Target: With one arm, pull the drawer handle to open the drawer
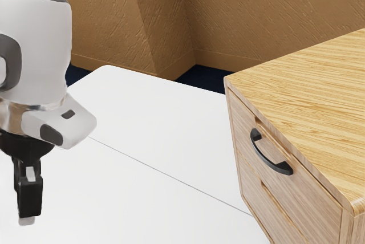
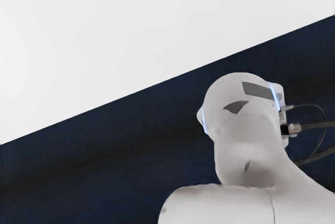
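Note:
A light wooden cabinet point(image 1: 308, 101) stands on the white table point(image 1: 154, 118) at the exterior view's right. Its top drawer front point(image 1: 268, 167) sits flush with the cabinet face and carries a curved black handle point(image 1: 270, 153). A second drawer front point(image 1: 274, 204) lies below it. My gripper point(image 1: 28, 195) hangs from the white arm point(image 1: 34, 56) at the exterior view's far left, low over the table and far from the handle. It points downward with nothing in it. The wrist view looks over the table's edge point(image 2: 131, 41) at my own white arm links point(image 2: 246, 150).
Brown textured walls point(image 1: 228, 10) close off the back. Dark blue floor point(image 2: 131, 145) lies beyond the table's edge. A thin seam point(image 1: 165, 175) crosses the tabletop between gripper and cabinet. A broad stretch of bare table separates them.

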{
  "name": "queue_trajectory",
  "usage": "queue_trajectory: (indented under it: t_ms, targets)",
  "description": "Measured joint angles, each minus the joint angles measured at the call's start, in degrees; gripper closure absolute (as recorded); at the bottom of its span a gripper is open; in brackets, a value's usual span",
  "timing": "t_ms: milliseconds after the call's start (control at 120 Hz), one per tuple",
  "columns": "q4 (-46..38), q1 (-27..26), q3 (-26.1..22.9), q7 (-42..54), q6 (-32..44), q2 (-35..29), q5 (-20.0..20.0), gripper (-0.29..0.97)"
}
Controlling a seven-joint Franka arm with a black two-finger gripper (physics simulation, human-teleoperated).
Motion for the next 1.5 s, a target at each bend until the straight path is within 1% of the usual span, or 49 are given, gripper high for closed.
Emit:
queue_trajectory:
  t_ms: [75, 117, 183, 258, 392, 475, 592, 767, 917, 992, 1100, 1267, 1375, 1500]
  targets:
    - [-1.29, -0.93, 1.91, 0.34, 9.97, 0.60, -0.32, 0.00]
    - [-1.26, -1.07, 2.71, 0.11, 14.61, 2.18, -0.06, 0.00]
    - [0.92, -2.53, 3.07, -3.86, 20.95, 5.37, 0.26, 0.00]
    - [1.18, -5.34, 3.29, -13.36, 28.73, 6.80, -0.95, 0.00]
    - [0.50, -7.83, 3.33, -31.80, 41.96, 7.33, -4.58, 0.00]
    - [0.31, -8.58, 3.33, -42.15, 47.84, 7.34, -6.88, 0.00]
    - [-0.64, -10.68, 3.48, -54.44, 53.83, 7.33, -9.18, 0.00]
    - [-2.34, -11.91, 3.53, -68.94, 60.31, 7.40, -11.38, 0.00]
    - [-3.30, -13.02, 3.61, -78.38, 63.18, 7.45, -12.75, 0.00]
    - [-4.21, -13.30, 4.39, -82.26, 64.12, 7.83, -13.74, 0.00]
    - [-5.48, -13.49, 4.69, -87.08, 65.50, 8.07, -14.81, 0.00]
    - [-6.08, -13.66, 5.04, -92.97, 67.67, 8.28, -15.35, 0.00]
    - [-6.40, -16.37, 7.31, -95.99, 68.69, 8.88, -15.46, 0.00]
    - [-7.27, -17.13, 8.00, -98.86, 69.56, 8.99, -15.51, 0.00]
